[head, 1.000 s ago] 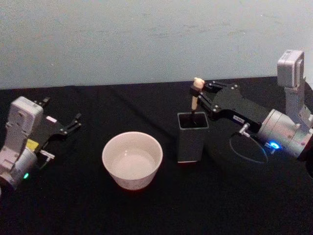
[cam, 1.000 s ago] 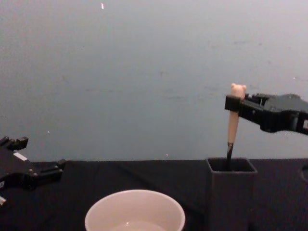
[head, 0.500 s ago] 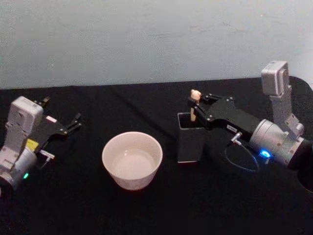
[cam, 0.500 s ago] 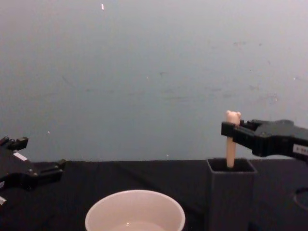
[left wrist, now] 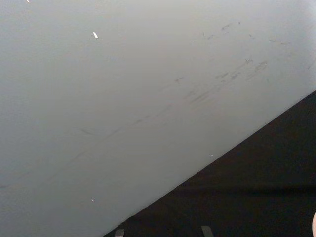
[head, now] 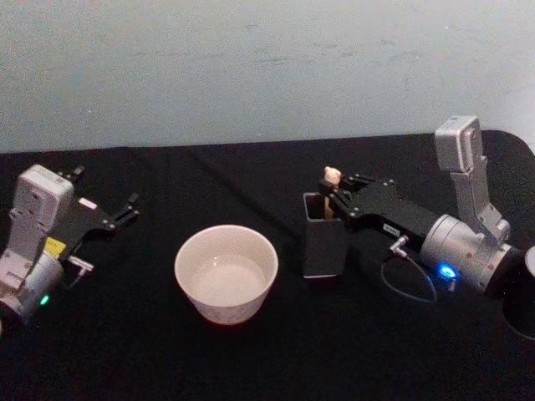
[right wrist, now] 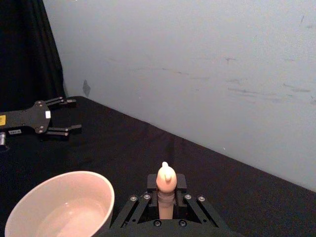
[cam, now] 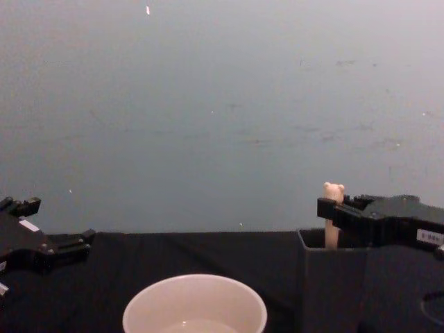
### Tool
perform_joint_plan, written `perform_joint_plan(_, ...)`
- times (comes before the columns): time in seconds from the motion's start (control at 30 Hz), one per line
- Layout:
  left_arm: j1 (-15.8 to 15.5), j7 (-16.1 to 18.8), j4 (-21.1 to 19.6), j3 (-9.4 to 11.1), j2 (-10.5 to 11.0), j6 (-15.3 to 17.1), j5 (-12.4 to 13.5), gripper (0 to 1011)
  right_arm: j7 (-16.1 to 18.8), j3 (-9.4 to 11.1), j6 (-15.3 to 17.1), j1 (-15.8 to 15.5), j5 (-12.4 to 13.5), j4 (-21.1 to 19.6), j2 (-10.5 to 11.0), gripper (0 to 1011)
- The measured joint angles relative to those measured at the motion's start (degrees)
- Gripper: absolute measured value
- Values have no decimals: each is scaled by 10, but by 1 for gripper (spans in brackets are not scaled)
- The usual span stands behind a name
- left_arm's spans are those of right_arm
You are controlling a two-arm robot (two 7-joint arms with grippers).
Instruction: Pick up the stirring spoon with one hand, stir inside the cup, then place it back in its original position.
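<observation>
Gripping the stirring spoon (head: 332,185) just under its little bear head, my right gripper (head: 333,200) sits low over the mouth of the dark grey holder (head: 324,236), which stands on the black table (head: 251,351) to the right of the cup (head: 226,272). In the chest view the spoon's beige handle (cam: 332,225) stands upright and runs down past the holder's rim (cam: 333,248), with only the top of the handle and the bear head above my fingers (cam: 331,210); the neck and metal bowl are hidden inside, so I cannot tell whether the bowl has reached the bottom. My left gripper (head: 117,215) rests parked at the far left of the table with its fingers spread, well apart from the cup.

I judge this to be the putting-back step, nearly finished. To do it well I want the handle kept vertical and centred in the square mouth, not scraping a wall, and I want the spoon's weight taken by the holder before I let go, so it does not drop or rattle. Then the fingers should part only enough to clear the handle, and I should draw straight back and up, away from the bear head, since a sideways brush could tip this narrow holder.
</observation>
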Motion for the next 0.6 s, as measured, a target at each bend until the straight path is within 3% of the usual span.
perform_joint_plan(0.6,0,0,0,0,0,0,0,1001,-1,-2,6,-2,-7,3,-2,210)
